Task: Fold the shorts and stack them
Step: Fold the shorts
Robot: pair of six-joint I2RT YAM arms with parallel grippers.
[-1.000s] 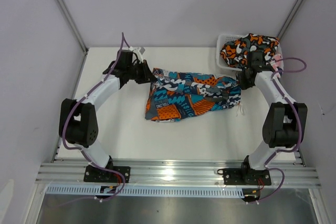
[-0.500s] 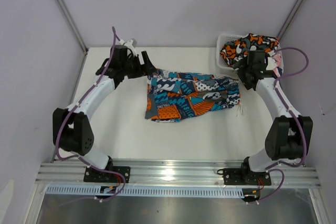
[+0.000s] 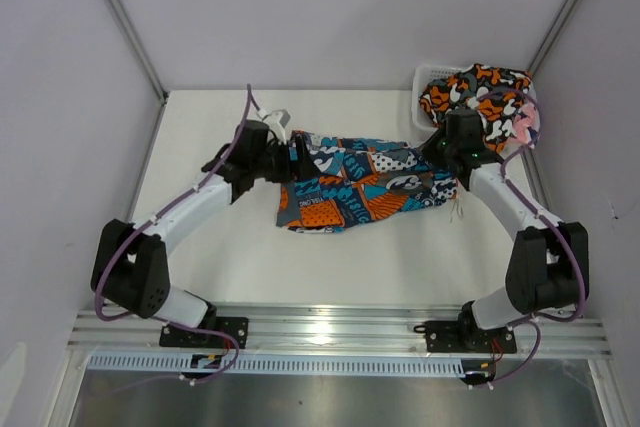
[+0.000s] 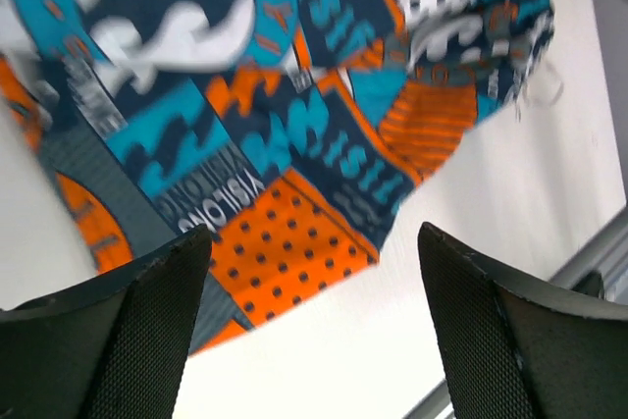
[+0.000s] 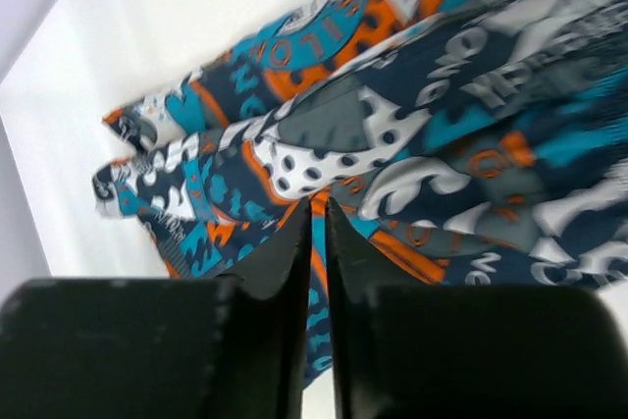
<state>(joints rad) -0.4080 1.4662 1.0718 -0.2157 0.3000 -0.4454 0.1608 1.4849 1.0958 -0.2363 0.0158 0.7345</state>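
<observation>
Teal-orange shorts (image 3: 365, 179) lie flat, left end effector (image 4: 314, 242) spread at one edge, right end effector (image 5: 316, 211) pressed together opposite.

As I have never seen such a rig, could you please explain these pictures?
Two robot arms are bolted at the near edge of a table. The wide picture looks down from above; the other two come from wrist cameras. On it lie spread blue-teal-orange shorts; orange camouflage shorts fill a white basket at the far right. The left gripper is open at the spread shorts' left end. The right gripper is nearly shut at their right end; its grip is unclear.
</observation>
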